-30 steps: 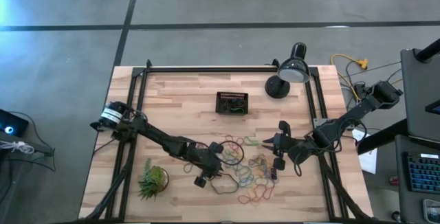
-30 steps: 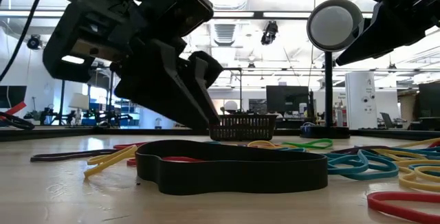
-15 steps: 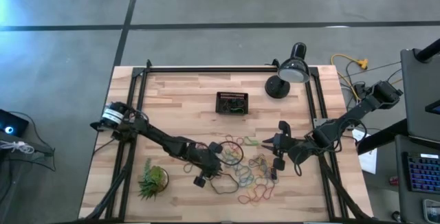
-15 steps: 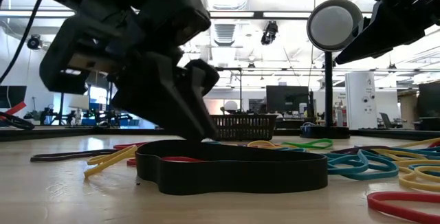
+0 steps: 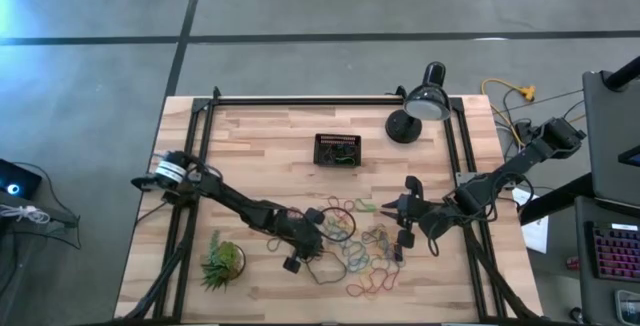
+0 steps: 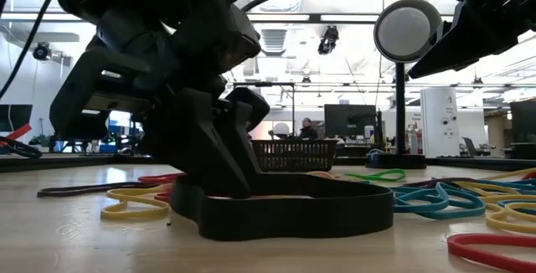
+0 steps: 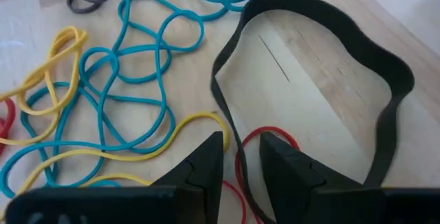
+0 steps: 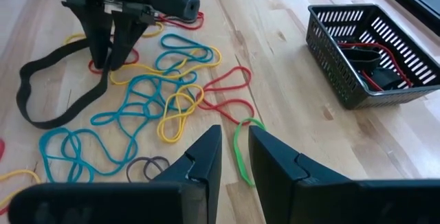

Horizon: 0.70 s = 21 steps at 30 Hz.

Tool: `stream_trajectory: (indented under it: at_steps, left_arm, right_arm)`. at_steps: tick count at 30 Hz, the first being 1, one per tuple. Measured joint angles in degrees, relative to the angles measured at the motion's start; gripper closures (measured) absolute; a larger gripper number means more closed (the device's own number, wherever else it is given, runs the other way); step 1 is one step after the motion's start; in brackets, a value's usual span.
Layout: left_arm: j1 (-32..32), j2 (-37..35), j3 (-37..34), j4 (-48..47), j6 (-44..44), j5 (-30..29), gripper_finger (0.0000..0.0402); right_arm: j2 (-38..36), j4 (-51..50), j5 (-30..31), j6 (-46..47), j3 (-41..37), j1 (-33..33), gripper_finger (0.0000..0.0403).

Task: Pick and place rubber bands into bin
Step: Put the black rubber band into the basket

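Many rubber bands (image 5: 360,251) in blue, yellow, red and green lie loose on the wooden table, among them a wide black band (image 7: 330,66). My left gripper (image 7: 240,165) is down at the table, open, its fingers astride that band's strip (image 6: 276,210). My right gripper (image 8: 235,162) hangs open above a green band (image 8: 240,148), touching nothing. The black slotted bin (image 5: 338,150) stands farther back, with a few bands (image 8: 375,62) inside. My left gripper's fingertips stand on the table across the black band's strip (image 7: 230,131), one finger (image 7: 282,169) inside the loop and one outside, slanting down from the table's left. A red band (image 7: 271,136) also lies at the inner finger. The band rests on the table, humped up beside the fingers.
A black desk lamp (image 5: 418,111) stands at the far right of the table. A spiky green plant (image 5: 222,263) sits near the front left. Bare wood lies between the bin and the heap of bands.
My left gripper has sunk to the table onto the black band. The band's strip beside the fingers has humped up and shifted, and a yellow band next to it has slid toward the near edge.
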Motion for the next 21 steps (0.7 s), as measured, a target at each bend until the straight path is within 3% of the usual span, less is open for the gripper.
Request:
stream_trajectory:
  at_steps: [16,21]
  left_arm:
    - [0.58,-0.89,-0.17,-0.03,0.46,-0.05,0.0322]
    - [0.58,-0.89,-0.21,-0.03,0.55,-0.04,0.0366]
  right_arm:
    - [0.00,-0.02,0.02,-0.04,0.00,0.00,0.0335]
    - [0.00,-0.02,0.02,-0.05,0.00,0.00,0.0335]
